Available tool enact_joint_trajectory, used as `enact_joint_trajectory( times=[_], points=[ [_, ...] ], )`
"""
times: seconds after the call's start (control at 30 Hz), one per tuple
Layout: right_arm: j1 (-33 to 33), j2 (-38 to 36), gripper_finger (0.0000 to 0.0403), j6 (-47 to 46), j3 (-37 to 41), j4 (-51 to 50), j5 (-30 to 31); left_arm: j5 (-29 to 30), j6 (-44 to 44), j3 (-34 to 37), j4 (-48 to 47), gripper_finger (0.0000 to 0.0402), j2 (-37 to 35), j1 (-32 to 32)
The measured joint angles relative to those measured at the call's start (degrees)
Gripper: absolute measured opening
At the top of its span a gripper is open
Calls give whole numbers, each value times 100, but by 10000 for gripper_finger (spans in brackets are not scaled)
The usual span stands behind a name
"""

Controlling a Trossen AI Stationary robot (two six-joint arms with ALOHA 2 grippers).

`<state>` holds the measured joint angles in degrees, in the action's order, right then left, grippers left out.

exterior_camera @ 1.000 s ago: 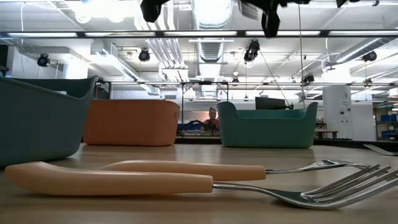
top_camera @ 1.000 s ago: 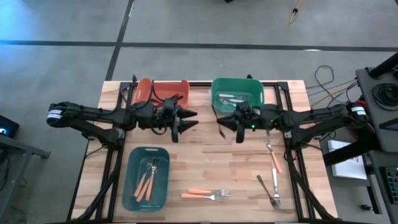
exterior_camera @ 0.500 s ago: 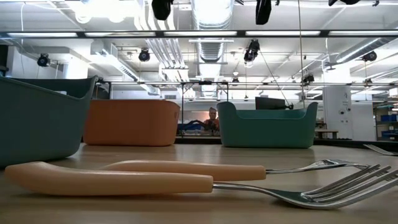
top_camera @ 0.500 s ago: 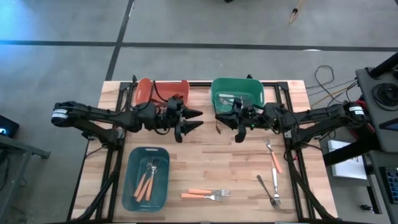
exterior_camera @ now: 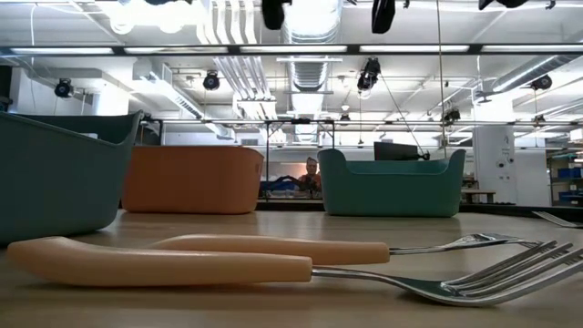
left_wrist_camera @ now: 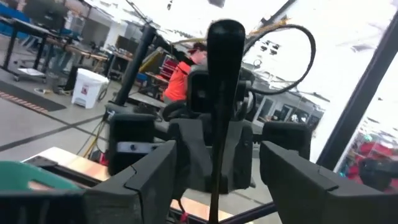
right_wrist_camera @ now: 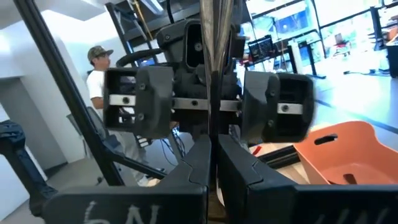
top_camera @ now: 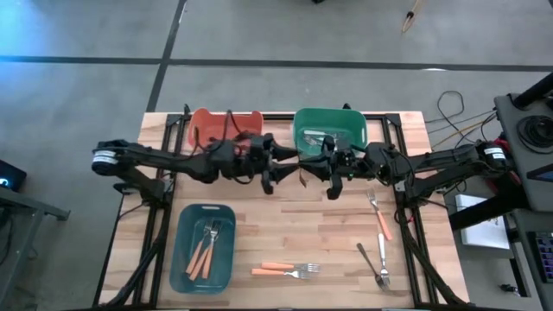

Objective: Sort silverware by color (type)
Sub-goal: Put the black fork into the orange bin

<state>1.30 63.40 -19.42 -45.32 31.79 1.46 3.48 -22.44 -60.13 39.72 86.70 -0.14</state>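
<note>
While gripping a black utensil (top_camera: 302,177), right gripper (top_camera: 332,175) meeting spread-fingered left gripper (top_camera: 278,168) near bench's far edge.

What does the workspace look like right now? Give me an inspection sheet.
Surface: wooden table.
Job's things: orange-handled forks in blue bin; silver pieces in green bin; orange pair, single orange fork and silver utensils lie loose.
Clutter: nothing seen.
Claws: left claw open, facing right claw, shut on black utensil above the table.
Cables: loose cables on floor beside table.
Surroundings: concrete floor; person behind.
</note>
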Motion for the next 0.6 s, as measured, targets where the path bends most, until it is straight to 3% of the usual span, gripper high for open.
enact_joint_trajectory(
  times=[0.33, 0.6],
  points=[
    [0, 9, 9, 52, 0, -13, -16, -234, 288, -499, -158, 152, 323, 50],
    [2, 9, 9, 62, 0, -13, -13, -205, 205, -499, -186, 28, 323, 103]
  ],
)
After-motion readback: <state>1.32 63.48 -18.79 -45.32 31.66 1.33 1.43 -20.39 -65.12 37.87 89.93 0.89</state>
